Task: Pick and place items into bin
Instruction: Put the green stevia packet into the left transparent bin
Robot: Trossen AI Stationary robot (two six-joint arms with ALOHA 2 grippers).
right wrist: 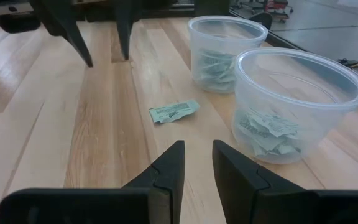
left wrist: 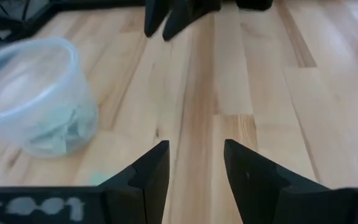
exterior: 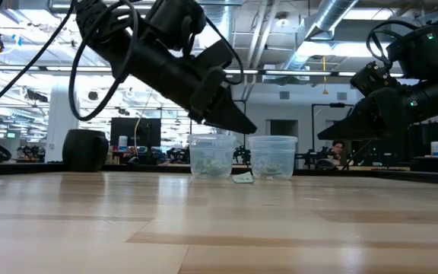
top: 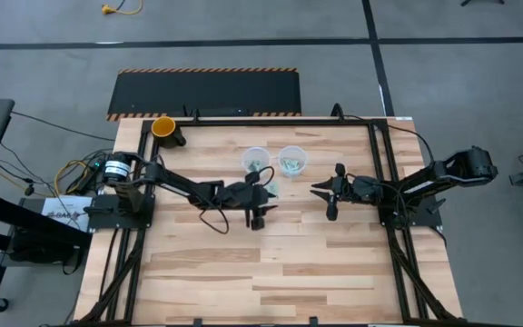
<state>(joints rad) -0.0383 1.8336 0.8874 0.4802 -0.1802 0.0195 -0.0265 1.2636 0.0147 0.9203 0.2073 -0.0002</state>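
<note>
The items are small pale green-and-white crinkly pieces. Some lie inside two clear plastic cups that stand side by side on the table's far half. One loose piece lies flat on the wood just in front of the cups. My left gripper is open and empty. It hovers near the left cup, its fingers about level with the cup rims. My right gripper is also open and empty, and points at the loose piece from the right.
An orange cup stands at the table's far left corner and shows dark in the low view. Black frame rails run along the table's sides. Bare wood stretches over the near half.
</note>
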